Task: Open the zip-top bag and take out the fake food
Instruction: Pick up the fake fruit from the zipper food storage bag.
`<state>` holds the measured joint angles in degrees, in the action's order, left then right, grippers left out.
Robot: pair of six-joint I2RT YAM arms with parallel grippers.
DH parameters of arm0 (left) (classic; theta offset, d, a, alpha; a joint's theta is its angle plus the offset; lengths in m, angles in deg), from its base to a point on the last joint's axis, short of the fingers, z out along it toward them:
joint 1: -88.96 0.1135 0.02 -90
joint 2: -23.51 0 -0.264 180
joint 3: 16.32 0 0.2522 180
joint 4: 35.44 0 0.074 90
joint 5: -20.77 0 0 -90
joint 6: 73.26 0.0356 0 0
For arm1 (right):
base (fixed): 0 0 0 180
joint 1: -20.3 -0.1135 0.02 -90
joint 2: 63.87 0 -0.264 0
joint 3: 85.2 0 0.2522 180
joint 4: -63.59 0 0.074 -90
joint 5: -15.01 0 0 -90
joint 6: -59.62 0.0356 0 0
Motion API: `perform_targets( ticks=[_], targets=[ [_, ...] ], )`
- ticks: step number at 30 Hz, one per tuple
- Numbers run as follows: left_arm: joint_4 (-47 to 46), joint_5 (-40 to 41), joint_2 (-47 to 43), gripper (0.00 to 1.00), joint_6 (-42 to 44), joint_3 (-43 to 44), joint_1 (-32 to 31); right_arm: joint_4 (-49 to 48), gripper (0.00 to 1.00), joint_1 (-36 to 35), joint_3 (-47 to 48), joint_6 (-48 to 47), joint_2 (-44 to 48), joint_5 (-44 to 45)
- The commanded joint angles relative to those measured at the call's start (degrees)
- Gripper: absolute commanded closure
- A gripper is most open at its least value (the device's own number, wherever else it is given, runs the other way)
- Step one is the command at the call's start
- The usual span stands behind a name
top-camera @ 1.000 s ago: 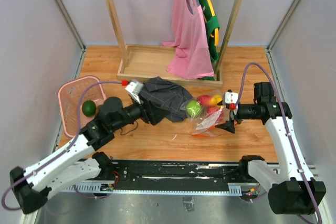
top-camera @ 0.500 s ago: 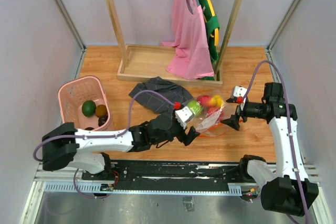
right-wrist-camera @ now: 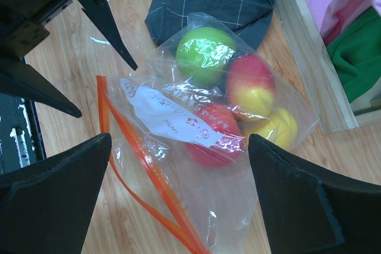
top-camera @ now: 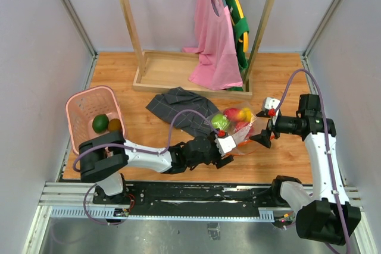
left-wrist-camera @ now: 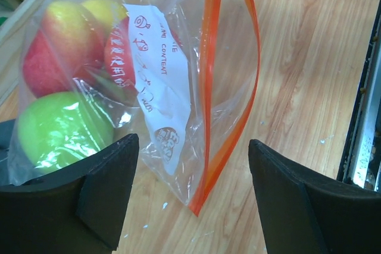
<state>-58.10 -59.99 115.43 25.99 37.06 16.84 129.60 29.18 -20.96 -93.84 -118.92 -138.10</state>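
Roughly midway between the two arms, the zip-top bag (top-camera: 238, 130) lies flat on the wooden table (top-camera: 166, 138), just beside a grey checked cloth (top-camera: 178, 108). Its long axis runs from the near edge toward the clothes rack (top-camera: 193, 81). The closed bottom end points at the rack. The mouth, with the orange-red zip strip (left-wrist-camera: 209, 87), faces the arms' bases. In the left wrist view the two halves of that strip bow apart and meet again at one corner, so the mouth gapes a little.

Inside, the fake food (right-wrist-camera: 238, 99) is bunched at the far end: a lime green fruit (right-wrist-camera: 205, 52) nearest the cloth, a red-yellow one (right-wrist-camera: 253, 87), a yellow one (right-wrist-camera: 277, 126) and a red one (right-wrist-camera: 211, 138) under the white label (right-wrist-camera: 166, 117).

The left gripper (left-wrist-camera: 193, 141) reaches in low from the near side. Its fingers (right-wrist-camera: 89, 16) are spread wide on either side of the zip corner and hold nothing. The right gripper (right-wrist-camera: 177, 141) hovers at the bag's right side with its fingers as wide as they go, also empty.

Well apart on the left, a pink basket (top-camera: 80, 108) holds a dark green fruit (top-camera: 100, 124) and a brownish one (top-camera: 115, 125).
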Motion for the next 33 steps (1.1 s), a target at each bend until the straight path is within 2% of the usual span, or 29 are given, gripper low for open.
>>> perform_targets(
  ticks=[1,4,10,13,22,25,26,29,30,32,33],
  targets=[
    [-3.9,2.3,3.3,0.23,0.9,3.3,-1.3,-0.3,0.02,1.2,-0.9,0.7,0.7,-1.9],
    [-3.9,5.1,5.4,0.29,0.2,4.5,-1.6,-0.3,0.02,1.2,-0.9,0.6,0.6,-1.8],
    [-2.6,12.0,8.6,0.49,-1.6,6.8,-1.6,-0.3,0.01,1.1,-1.0,0.6,0.9,-1.9],
    [-1.1,13.3,9.7,0.51,-2.2,8.1,-1.6,-0.3,0.02,1.1,-1.1,0.6,1.0,-2.0],
    [0.5,10.2,10.7,0.51,-4.5,9.4,-1.6,-0.3,0.02,1.1,-1.3,0.7,1.4,-2.0],
    [1.6,10.9,11.7,0.54,-5.1,10.2,-1.6,-0.4,0.02,1.1,-1.3,0.7,1.6,-2.0],
    [1.8,11.0,12.0,0.58,-5.3,10.4,-1.5,-0.5,0.02,1.1,-1.3,0.8,1.7,-2.1],
    [2.0,10.9,12.0,0.85,-6.6,10.6,-1.5,-1.5,0.02,1.2,-1.7,2.5,1.6,-2.1],
    [2.2,10.8,11.9,0.91,-7.1,10.6,-1.5,-2.7,0.02,1.1,-2.0,4.4,1.4,-2.1],
    [2.3,10.2,11.3,0.99,-8.3,10.5,-1.5,-4.1,0.02,1.2,-2.7,7.6,0.6,-2.3],
    [2.2,9.8,10.9,0.99,-9.0,10.4,-1.4,-4.1,0.02,1.1,-3.0,8.2,0.1,-2.5]
  ],
)
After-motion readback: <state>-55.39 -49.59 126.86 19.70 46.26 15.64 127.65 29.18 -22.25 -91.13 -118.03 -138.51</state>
